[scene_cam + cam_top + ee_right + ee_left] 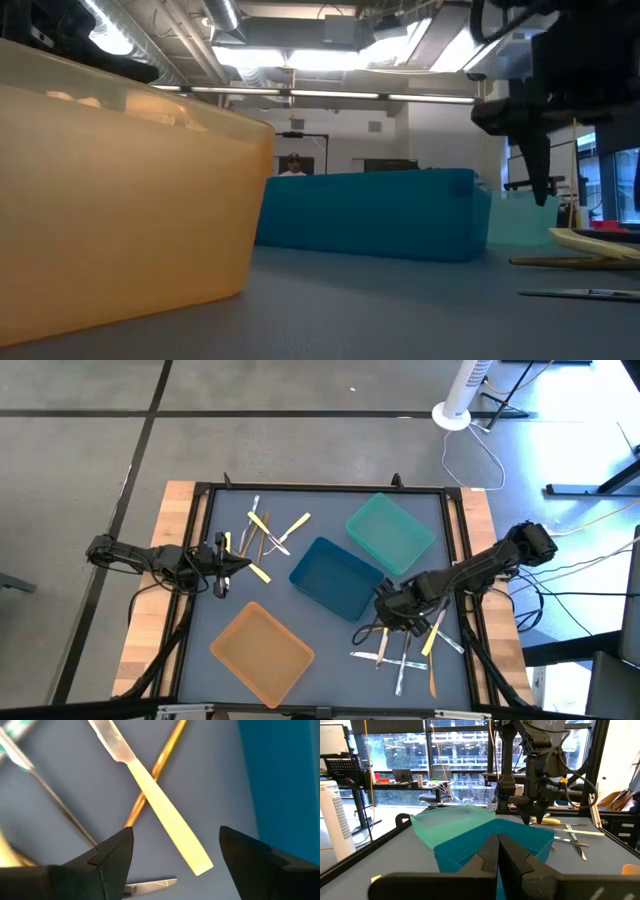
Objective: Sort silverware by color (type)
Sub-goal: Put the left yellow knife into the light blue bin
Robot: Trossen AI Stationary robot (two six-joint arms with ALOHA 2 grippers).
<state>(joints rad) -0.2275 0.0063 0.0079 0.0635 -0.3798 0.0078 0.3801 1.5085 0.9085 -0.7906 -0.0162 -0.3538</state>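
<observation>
Three trays point(340, 578); two silverware point(405, 650) piles; left fingers point(490, 855) pressed together, right fingers point(112, 852) wide.

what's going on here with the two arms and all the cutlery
The robot is sorting cutlery. The right gripper hangs open over the pile by the blue tray, its fingers either side of a yellow knife that lies across an orange piece; nothing is gripped yet. The left gripper is shut, at the other pile. The orange tray and teal tray look empty from above.
</observation>
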